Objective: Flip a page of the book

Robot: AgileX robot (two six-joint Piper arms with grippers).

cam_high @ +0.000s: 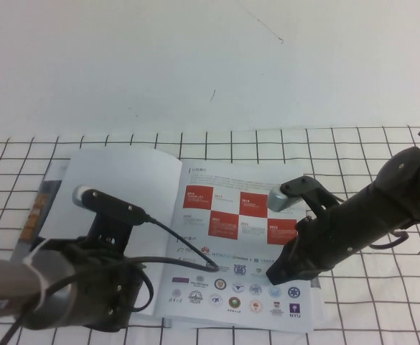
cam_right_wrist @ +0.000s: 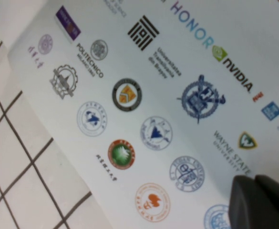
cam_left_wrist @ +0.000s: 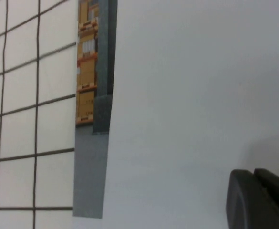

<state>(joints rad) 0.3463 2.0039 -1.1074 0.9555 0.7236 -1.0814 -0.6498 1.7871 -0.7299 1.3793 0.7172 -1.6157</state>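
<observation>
Glossy white, the book (cam_high: 217, 237) lies open on the gridded table (cam_high: 353, 154), near its front edge between the two arms. Its left side is the page (cam_high: 120, 187), showing its plain white reverse and curving up; past its outer edge peeks a strip of the sheet with the orange warehouse photo (cam_high: 34, 215), which the left wrist view shows as stacked orange racks (cam_left_wrist: 87, 62) beside a grey band. The right side is the page with red squares (cam_high: 240, 214) and rows of logos (cam_high: 235, 286). The left hand (cam_high: 113, 287) hovers low over the lower part of the white page; its dark fingertips (cam_left_wrist: 261, 200) sit pressed together, closed on nothing. The right hand (cam_high: 278, 273) hangs over the logo rows at the lower right part of the book, and its fingertips (cam_right_wrist: 261, 202) likewise appear together, just above the printed university crests, holding nothing
</observation>
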